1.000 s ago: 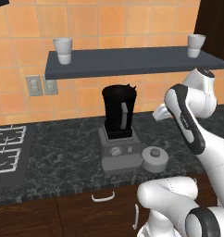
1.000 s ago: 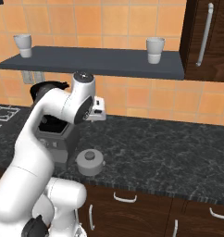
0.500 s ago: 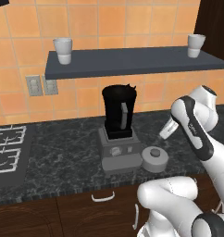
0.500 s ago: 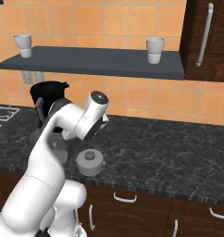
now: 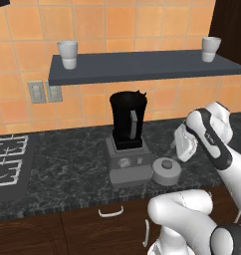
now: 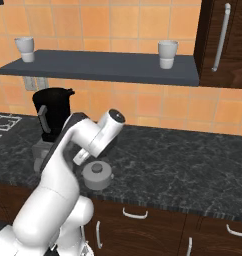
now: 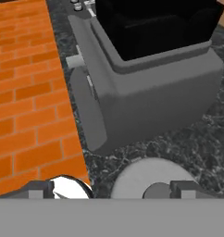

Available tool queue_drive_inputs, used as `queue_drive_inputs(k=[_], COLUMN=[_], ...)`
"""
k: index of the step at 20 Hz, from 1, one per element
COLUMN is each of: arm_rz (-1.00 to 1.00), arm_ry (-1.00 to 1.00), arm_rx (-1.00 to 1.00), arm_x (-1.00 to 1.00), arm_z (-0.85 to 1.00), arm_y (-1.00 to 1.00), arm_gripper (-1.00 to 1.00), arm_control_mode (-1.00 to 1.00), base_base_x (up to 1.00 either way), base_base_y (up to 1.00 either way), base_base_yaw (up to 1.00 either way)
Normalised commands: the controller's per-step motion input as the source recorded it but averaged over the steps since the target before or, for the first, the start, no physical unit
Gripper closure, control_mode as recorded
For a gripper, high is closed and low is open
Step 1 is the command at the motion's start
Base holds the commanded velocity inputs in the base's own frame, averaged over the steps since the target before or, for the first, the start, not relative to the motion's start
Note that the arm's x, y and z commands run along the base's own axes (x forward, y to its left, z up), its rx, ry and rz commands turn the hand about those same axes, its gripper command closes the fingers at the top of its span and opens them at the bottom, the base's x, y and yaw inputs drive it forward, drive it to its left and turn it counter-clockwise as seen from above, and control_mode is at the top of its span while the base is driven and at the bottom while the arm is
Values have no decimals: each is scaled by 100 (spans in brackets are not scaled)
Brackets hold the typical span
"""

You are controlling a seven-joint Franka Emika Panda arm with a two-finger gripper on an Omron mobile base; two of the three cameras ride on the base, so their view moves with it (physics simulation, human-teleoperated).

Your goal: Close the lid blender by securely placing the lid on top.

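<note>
The blender [image 5: 128, 122] is a black tapered jar on a boxy grey base [image 5: 129, 164] with a dial, standing on the dark counter, its top uncovered. The lid [image 5: 167, 171], a round grey cap with a small knob, lies on the counter just right of the base. My gripper [image 5: 176, 152] hangs open a little above the lid, tilted down toward it. In the right base view the gripper [image 6: 86, 158] sits over the lid [image 6: 97, 175], right of the blender [image 6: 53, 116]. From the hand, the lid [image 7: 148, 177] lies low between my fingertips [image 7: 189, 188], with the blender base [image 7: 151, 99] beyond.
A grey shelf [image 5: 137, 65] above the blender carries two white cups [image 5: 67, 53] [image 5: 210, 48]. A stove top [image 5: 8, 162] lies at the left. A dark cabinet with a long handle [image 6: 220, 37] stands at the right. The counter's front edge runs close below the lid.
The arm has swung down and in from up high, bringing the open gripper close over the lid. The lid and blender have not moved.
</note>
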Motion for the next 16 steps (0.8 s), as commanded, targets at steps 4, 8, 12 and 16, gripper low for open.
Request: queue_drive_inputs(k=[4,8,12,16], arm_rz=[26,21,11,4], arm_ry=[-3,0,0,0], arm_rx=[0,-7,-5,-3], arm_x=[0,9,36,52], arm_z=[-35,-55,-28,-22], arm_y=[0,0,-2,0], arm_gripper=[-100,-100,-100,-100], arm_control_mode=[-100,-100,-100,-100], base_base_x=[0,0,0,0], base_base_y=[0,0,0,0], base_base_yaw=[0,0,0,0])
